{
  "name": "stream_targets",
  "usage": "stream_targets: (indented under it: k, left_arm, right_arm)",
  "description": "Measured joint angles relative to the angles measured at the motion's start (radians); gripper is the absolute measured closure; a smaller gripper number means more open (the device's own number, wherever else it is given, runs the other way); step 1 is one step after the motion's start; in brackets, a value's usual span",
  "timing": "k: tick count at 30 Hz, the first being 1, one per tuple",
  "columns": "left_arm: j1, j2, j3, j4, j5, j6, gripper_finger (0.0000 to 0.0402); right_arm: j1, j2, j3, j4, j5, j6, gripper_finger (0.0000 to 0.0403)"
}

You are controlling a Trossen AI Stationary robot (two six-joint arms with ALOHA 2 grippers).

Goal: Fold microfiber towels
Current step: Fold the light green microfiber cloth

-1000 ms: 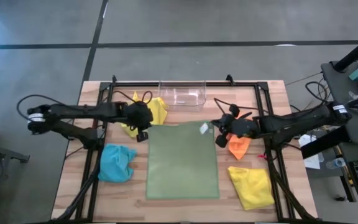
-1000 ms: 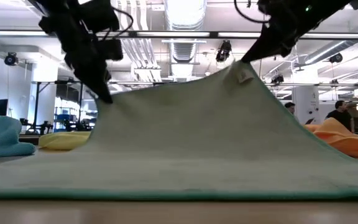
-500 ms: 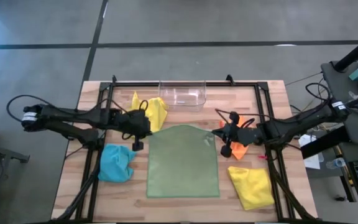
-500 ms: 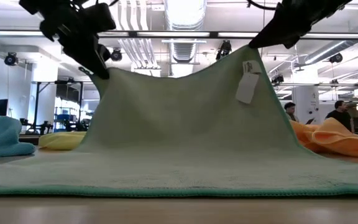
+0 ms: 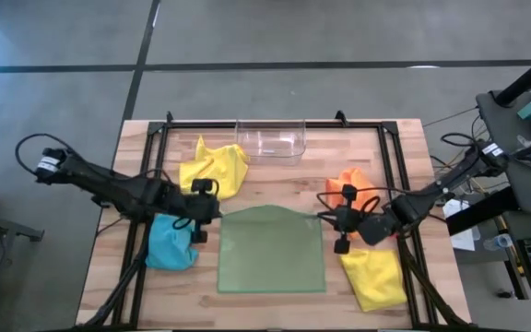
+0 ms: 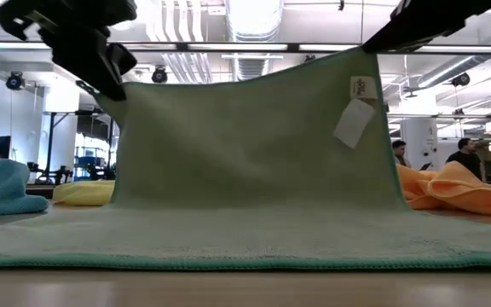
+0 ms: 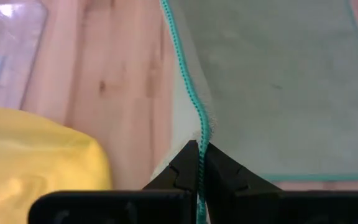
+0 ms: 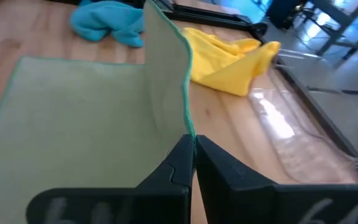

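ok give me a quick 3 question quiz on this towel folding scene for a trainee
1. True or false: the pale green towel lies fully flat on the table.
2. Which towel sits nearest the clear plastic bin? A) light blue B) yellow C) orange
3. Fill in: the left end effector and right end effector are each shut on a ______ of the green towel.

Key
1. False: its far edge is lifted upright, while the near part rests on the table.
2. B: the yellow towel lies just beside the bin; the light blue towel and orange towel are farther off.
3. Corner: each wrist view shows dark fingers pinched on the teal hem.
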Motion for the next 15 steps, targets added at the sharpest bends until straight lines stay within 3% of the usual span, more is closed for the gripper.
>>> stream_targets:
  k: [7, 15]
  left_arm:
    - [-0.159, 0.055, 0.007, -0.002, -0.062, -0.149, 0.0401]
    - [-0.294, 0.213, 0.111, 0.002, -0.076, -0.246, 0.0401]
  right_arm:
    - [0.072, 0.050, 0.000, 0.000, -0.011, 0.057, 0.0394]
    - [0.162, 0.107, 0.000, 0.000, -0.036, 0.163, 0.0394]
